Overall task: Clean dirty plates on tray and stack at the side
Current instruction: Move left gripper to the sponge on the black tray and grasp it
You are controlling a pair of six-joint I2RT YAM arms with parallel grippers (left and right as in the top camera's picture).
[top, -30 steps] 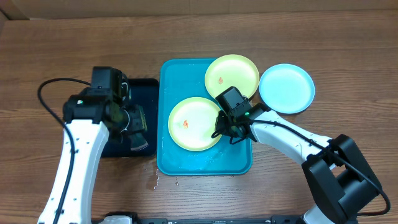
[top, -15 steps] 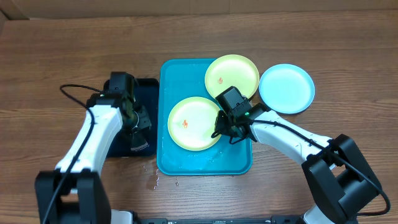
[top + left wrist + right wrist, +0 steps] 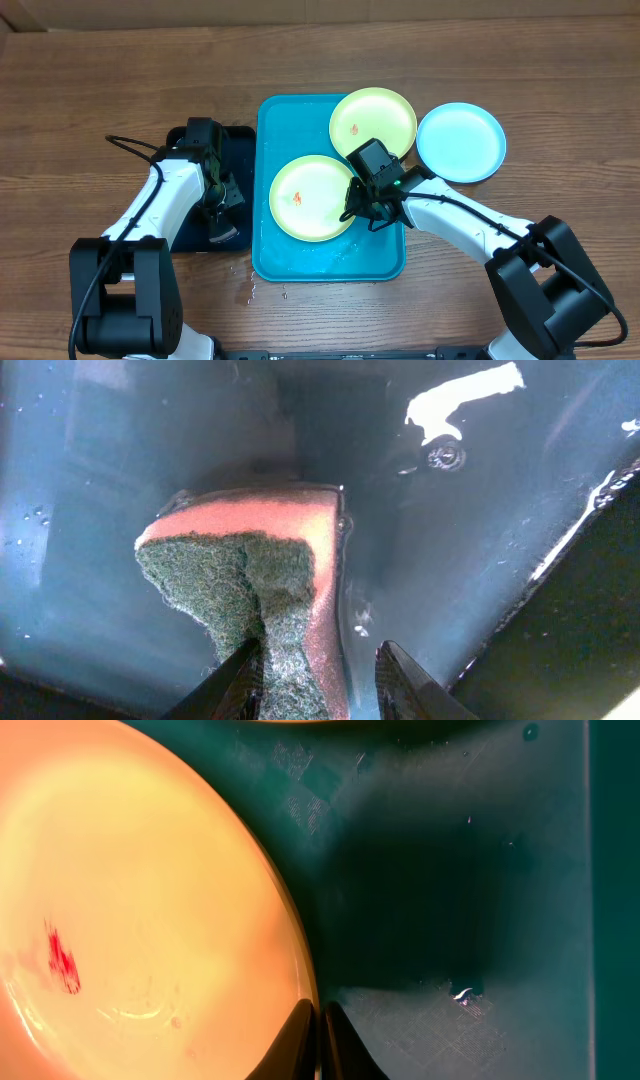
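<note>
The left gripper (image 3: 318,665) jaws have just narrowed onto the sponge (image 3: 255,585) between them; right gripper (image 3: 313,1020) jaws stay clamped on the near plate's (image 3: 312,197) rim, so scrubbing can begin.

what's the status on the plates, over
Right gripper fingers pinched shut on the near green plate rim. Left gripper fingers straddling the sponge in the dark tray. Both green plates smeared, blue plate off-tray.

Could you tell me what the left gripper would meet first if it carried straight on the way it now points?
Most likely nothing new: the left gripper already straddles the orange sponge with the green scouring pad, so pushing on would press that sponge onto the wet floor of the dark navy-black plastic tray, though depth is hard to judge.
</note>
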